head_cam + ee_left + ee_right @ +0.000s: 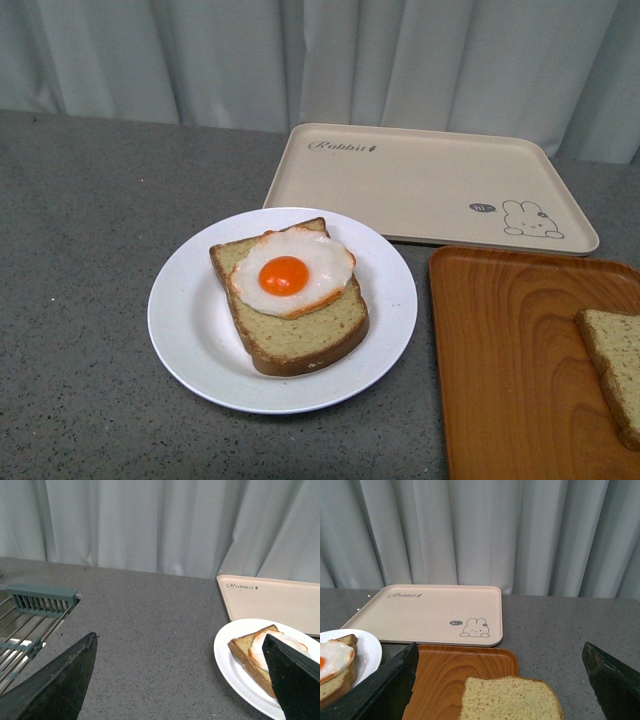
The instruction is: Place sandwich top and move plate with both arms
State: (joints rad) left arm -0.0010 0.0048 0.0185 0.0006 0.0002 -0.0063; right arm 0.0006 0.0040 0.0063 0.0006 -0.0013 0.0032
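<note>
Front view: the sandwich top (612,372), a thick tan speckled bread slice, is lying on the orange wood-grain tray (510,380), well apart from the round glossy white plate (190,330), which is carrying the egg-topped slice (300,335) on the grey counter (80,250). The bread is probably light and soft, so grip it across the crust edges.

Left wrist view: the left end effector (179,635) is gaping wide, empty, near the plate.

Right wrist view: the right end effector (500,644) is gaping wide, empty, facing the sandwich top
</note>
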